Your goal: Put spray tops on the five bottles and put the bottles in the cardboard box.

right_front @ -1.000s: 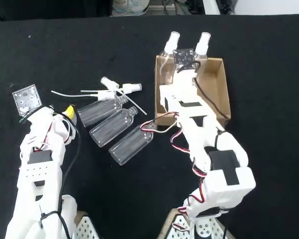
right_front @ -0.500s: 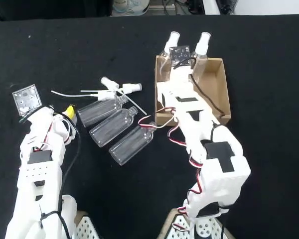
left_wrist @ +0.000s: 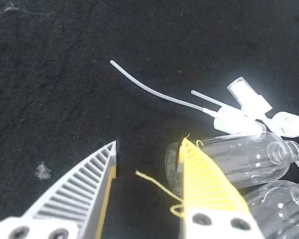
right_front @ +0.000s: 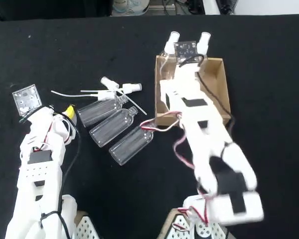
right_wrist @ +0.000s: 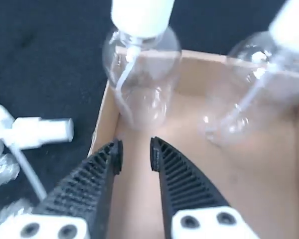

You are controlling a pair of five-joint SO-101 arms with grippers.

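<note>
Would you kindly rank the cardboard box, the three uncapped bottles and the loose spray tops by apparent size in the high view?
1. The cardboard box, largest even though partly covered.
2. The three uncapped bottles, which look alike, so unranked among themselves.
3. The loose spray tops, smallest.

Two capped bottles [right_front: 172, 41] are in the cardboard box [right_front: 223, 94] for me so far: clear with white sprayers, propped against its 12 o'clock end. Off the box's 9 o'clock, three uncapped bottles [right_front: 113, 127] lie side by side, necks toward 2 o'clock. Three loose spray tops [right_front: 131, 88] sit at their 12 o'clock, tubes trailing.
</note>
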